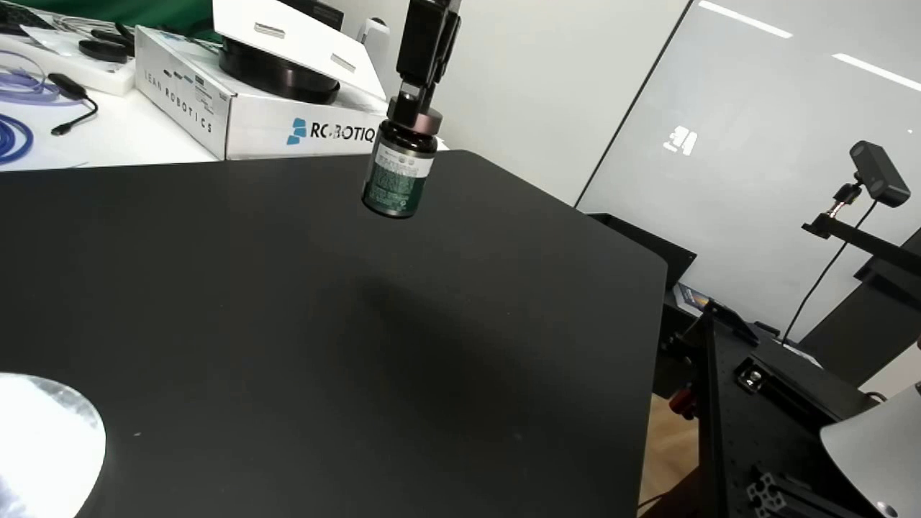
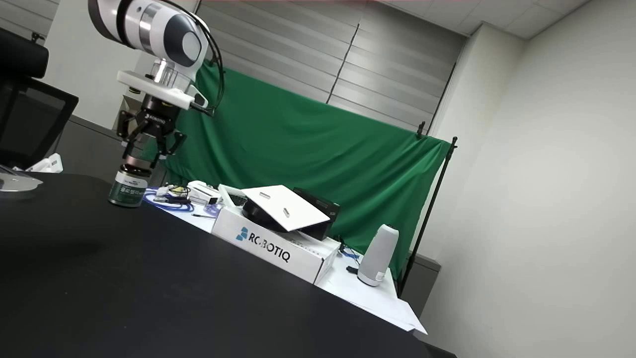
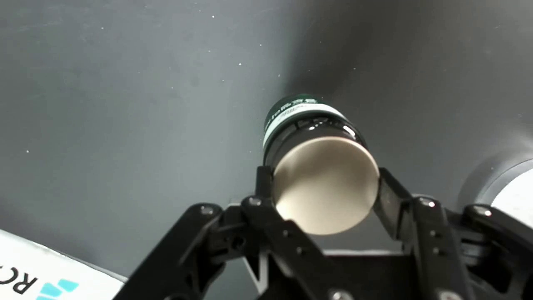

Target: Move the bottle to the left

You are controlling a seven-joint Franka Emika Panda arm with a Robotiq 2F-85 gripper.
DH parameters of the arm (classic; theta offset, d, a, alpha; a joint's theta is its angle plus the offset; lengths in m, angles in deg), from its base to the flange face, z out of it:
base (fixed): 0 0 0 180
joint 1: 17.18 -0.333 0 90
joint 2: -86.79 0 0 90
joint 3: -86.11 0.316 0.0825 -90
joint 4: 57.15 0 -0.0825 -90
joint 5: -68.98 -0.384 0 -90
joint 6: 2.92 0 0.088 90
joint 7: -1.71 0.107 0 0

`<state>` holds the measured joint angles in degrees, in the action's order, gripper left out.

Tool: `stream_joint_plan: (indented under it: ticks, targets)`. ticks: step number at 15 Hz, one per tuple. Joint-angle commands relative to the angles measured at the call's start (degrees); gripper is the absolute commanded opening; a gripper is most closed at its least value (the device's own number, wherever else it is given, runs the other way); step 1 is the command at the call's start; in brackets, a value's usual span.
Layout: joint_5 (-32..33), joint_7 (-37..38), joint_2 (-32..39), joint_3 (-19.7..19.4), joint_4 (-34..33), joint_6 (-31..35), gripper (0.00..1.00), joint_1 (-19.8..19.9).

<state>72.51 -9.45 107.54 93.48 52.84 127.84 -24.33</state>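
The bottle is a squat dark green bottle with a pale label band and a copper-brown cap. It shows in both exterior views [image 1: 398,180] [image 2: 129,188] and in the wrist view [image 3: 302,109]. My gripper, also in both exterior views [image 1: 414,115] [image 2: 139,160], is shut on the cap from above. In the wrist view the gripper [image 3: 326,183] has a finger against each side of the round cap. The bottle hangs slightly tilted above the black table [image 1: 288,324], with a shadow beneath it. Its underside is hidden.
A white round object [image 1: 43,446] lies at the table's edge of view, also in the wrist view [image 3: 516,196]. A white Robotiq box [image 1: 302,129] with a dark round item and white panel on top stands behind the table. Cables [image 1: 21,137] lie beside it.
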Motion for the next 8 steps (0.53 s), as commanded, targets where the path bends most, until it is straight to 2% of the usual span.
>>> stream_joint_plan:
  ticks: [1,3,4,5,8]
  targets:
    - [0.9,-1.9,-0.1,1.1,-1.9,-3.1,0.36,-0.8]
    - [0.8,-1.9,-0.5,1.5,-1.6,-3.4,0.36,-1.1]
    - [0.1,-1.5,0.0,1.4,-0.7,-1.5,0.36,-0.9]
    - [0.1,-1.5,0.0,1.5,-0.6,-1.5,0.61,-1.0]
    - [0.1,-1.5,0.2,1.5,-0.5,-1.4,0.61,-1.0]
